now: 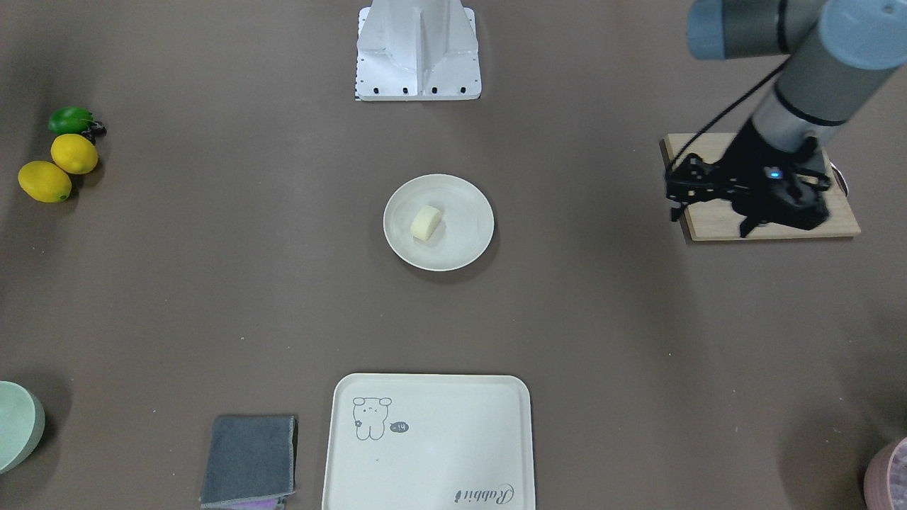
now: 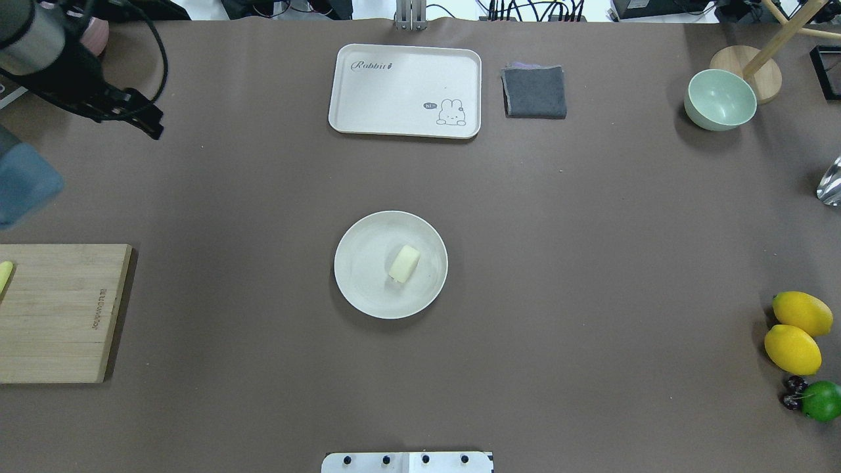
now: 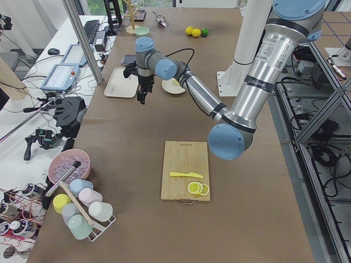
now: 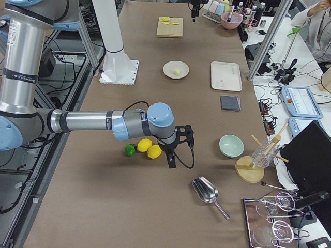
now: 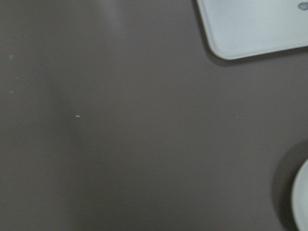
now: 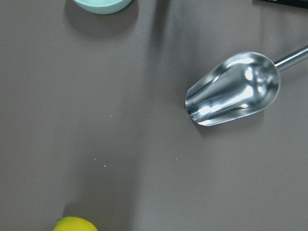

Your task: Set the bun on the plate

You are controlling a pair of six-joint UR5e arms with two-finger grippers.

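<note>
The pale cream bun (image 1: 426, 222) (image 2: 404, 263) lies on its side inside the round off-white plate (image 1: 464, 248) (image 2: 364, 279) at the table's middle, a little off the plate's centre. My left gripper (image 1: 673, 195) (image 2: 148, 118) hangs high over the table's left end, far from the plate, open and holding nothing. The left wrist view shows bare table and an edge of the plate (image 5: 302, 202). My right gripper (image 4: 173, 150) shows only in the exterior right view, beside the lemons, and it is open.
A cream tray (image 2: 404, 89) and a grey cloth (image 2: 534, 92) lie at the far edge. A wooden board (image 2: 59, 312) carries lemon slices (image 3: 196, 188). A green bowl (image 2: 719, 98), a metal scoop (image 6: 233, 89), two lemons (image 2: 795, 332) and a lime (image 2: 821, 401) are on the right.
</note>
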